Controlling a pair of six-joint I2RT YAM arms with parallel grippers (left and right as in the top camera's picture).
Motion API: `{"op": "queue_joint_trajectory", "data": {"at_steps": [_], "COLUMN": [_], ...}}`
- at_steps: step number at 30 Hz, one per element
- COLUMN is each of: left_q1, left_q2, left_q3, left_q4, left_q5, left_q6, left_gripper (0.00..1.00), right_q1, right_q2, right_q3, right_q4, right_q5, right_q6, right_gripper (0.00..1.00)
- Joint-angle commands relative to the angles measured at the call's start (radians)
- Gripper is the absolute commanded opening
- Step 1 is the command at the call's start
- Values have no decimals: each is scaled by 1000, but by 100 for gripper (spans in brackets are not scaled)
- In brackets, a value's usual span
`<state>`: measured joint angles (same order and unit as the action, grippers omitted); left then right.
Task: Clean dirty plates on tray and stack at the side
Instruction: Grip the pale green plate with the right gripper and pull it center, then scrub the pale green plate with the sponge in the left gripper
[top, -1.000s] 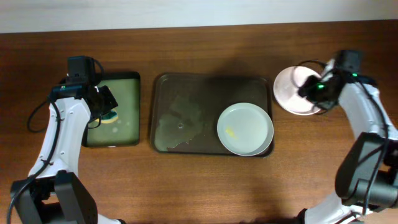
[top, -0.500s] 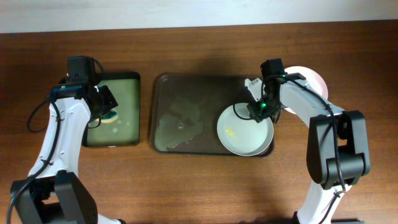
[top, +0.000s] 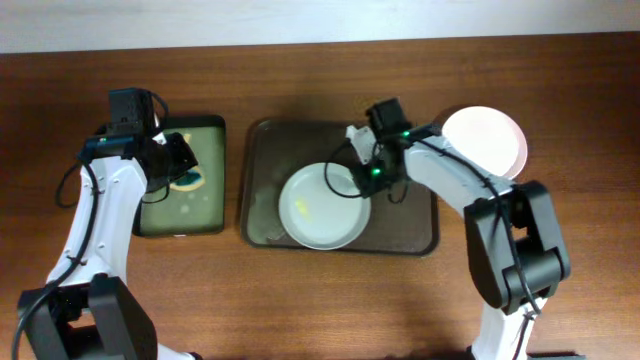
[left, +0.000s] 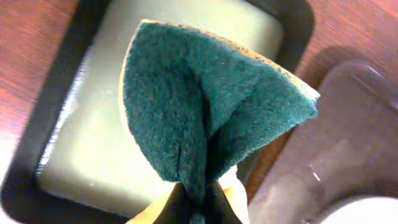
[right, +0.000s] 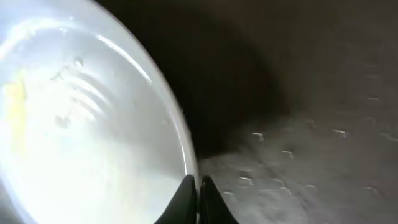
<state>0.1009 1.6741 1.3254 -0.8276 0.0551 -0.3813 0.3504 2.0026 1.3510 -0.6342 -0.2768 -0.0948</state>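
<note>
The right gripper (right: 198, 186) pinches the rim of a plate (top: 320, 208) on the brown tray (top: 410, 220). The left gripper (left: 200, 196) clamps a green sponge (left: 205, 106).

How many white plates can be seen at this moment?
2. One smeared plate lies near the middle of the brown tray; one side plate sits on the table beyond the tray's right end. That one may be a stack hiding more beneath.
</note>
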Motion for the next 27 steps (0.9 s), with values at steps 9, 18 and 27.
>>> {"op": "queue_joint_trajectory", "data": {"at_steps": [9,18,27], "left_q1": [-345,-443,-463], "left_q2": [162,247,295], "left_q3": [-3,-3,-3], "left_q4": [195,240,249], "left_q5": [140,140,144], "left_q6": [-22,-22,-22], "left_gripper": [0,0,0], "right_q1": [82,79,63], "right_q2": [36,117,116], "right_q3": [7,9,53], "right_q4": [127,147,-42], "right_q5": [146,147,107], "right_q6": [478,421,478], "right_gripper": [5,32,4]}}
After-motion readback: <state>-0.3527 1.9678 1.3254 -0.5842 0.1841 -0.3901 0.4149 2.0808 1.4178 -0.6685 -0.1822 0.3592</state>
